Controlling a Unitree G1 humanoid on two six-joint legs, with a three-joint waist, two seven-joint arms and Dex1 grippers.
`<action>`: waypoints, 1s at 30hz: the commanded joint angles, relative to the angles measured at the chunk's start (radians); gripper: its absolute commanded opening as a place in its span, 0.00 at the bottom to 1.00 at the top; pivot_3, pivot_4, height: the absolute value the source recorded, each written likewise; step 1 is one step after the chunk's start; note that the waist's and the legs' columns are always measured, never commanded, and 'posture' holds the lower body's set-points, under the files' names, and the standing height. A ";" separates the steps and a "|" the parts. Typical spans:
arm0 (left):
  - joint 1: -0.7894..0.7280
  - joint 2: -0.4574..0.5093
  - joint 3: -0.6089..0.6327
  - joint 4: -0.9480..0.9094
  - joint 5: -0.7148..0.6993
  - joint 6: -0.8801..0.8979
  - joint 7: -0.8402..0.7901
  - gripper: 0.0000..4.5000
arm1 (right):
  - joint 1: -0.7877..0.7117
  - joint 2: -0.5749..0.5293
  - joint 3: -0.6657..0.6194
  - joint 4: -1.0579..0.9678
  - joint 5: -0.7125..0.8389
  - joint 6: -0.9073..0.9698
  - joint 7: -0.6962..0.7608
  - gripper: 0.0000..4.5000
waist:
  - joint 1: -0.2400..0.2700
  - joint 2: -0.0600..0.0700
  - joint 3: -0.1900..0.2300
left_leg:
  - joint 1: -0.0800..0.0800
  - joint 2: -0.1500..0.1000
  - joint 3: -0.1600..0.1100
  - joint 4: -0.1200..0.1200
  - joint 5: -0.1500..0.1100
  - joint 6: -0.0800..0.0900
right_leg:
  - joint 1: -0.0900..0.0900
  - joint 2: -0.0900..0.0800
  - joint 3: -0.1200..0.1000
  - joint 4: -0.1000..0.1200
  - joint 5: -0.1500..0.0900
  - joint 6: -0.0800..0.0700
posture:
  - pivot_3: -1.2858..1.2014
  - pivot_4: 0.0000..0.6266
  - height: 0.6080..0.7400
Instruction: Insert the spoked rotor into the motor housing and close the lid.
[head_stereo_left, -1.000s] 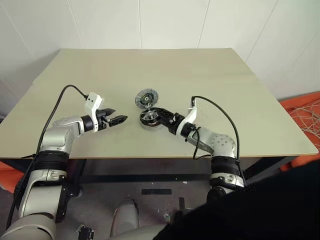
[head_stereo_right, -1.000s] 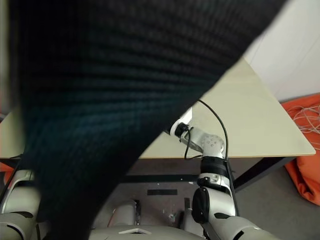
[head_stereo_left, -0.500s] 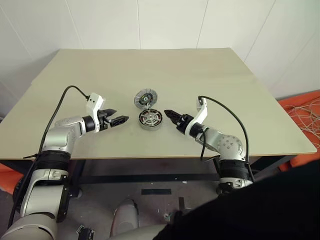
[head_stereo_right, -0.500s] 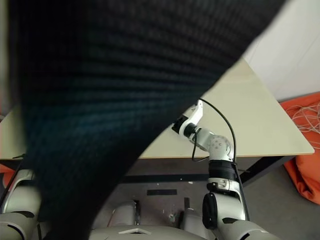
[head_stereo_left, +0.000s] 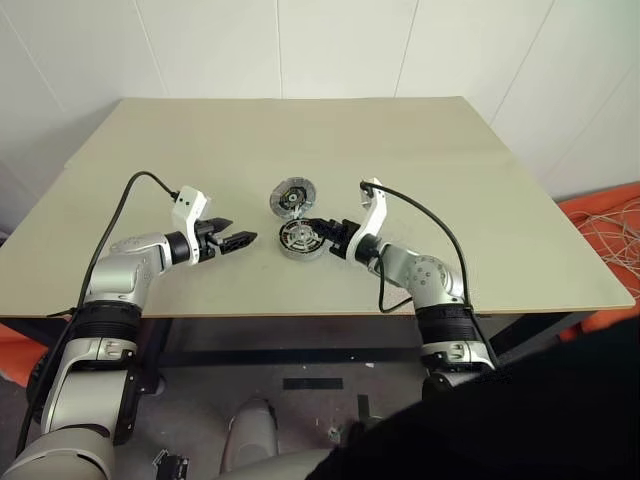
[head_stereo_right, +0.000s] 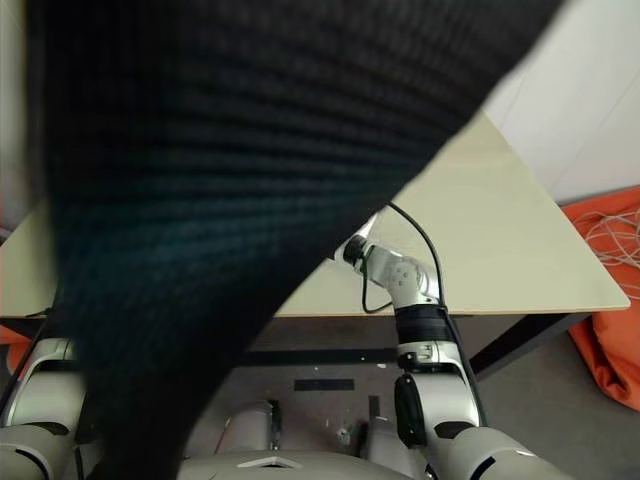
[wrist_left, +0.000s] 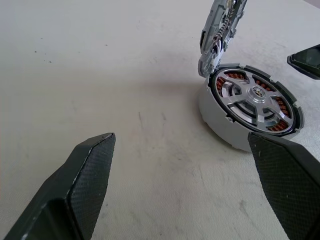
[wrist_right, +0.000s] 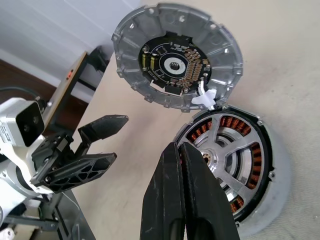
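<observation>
Left eye view is showing the motor housing (head_stereo_left: 301, 239) sitting near the middle of the frame on the beige counter (head_stereo_left: 450, 180), with the spoked rotor (wrist_left: 252, 100) already lying flat inside its ring of copper windings. The lid (head_stereo_left: 292, 196) is standing tilted on its edge just above the housing in the frame, its dark ribbed face with the pale centre turned toward the camera, its lower rim touching the housing's rim. The right gripper (head_stereo_left: 309, 225), coming in from the right of the frame, is hovering over the housing with its fingers (wrist_right: 172, 200) pressed fully together, holding nothing. The left gripper (head_stereo_left: 243, 239), left of the housing and apart from it, is holding its fingers (wrist_left: 87, 175) spread wide and empty.
</observation>
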 joint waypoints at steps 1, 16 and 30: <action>-0.012 0.003 0.015 -0.030 -0.006 -0.019 0.006 1.00 | -0.035 0.021 0.024 0.014 -0.019 -0.014 0.035 0.01 | 0.000 0.000 0.000 | 0.000 0.000 0.000 0.000 0.000 0.000 | 0.000 0.000 0.000 0.000 0.000 0.000 | 0.52 0.00 1.00; -0.011 -0.003 0.010 -0.030 -0.004 -0.033 0.012 1.00 | -0.042 0.030 -0.002 0.075 -0.080 -0.032 0.053 0.01 | 0.001 0.000 0.000 | 0.003 0.000 0.000 0.001 0.000 0.000 | 0.004 0.000 0.000 0.000 0.000 0.000 | 0.52 0.00 1.00; -0.018 -0.010 0.006 -0.021 0.002 -0.045 0.014 1.00 | -0.069 0.037 -0.045 0.145 -0.101 -0.041 0.042 0.01 | 0.000 0.000 0.000 | 0.003 0.000 0.000 0.000 0.000 0.000 | 0.003 0.000 0.000 0.000 0.000 0.000 | 0.52 0.00 1.00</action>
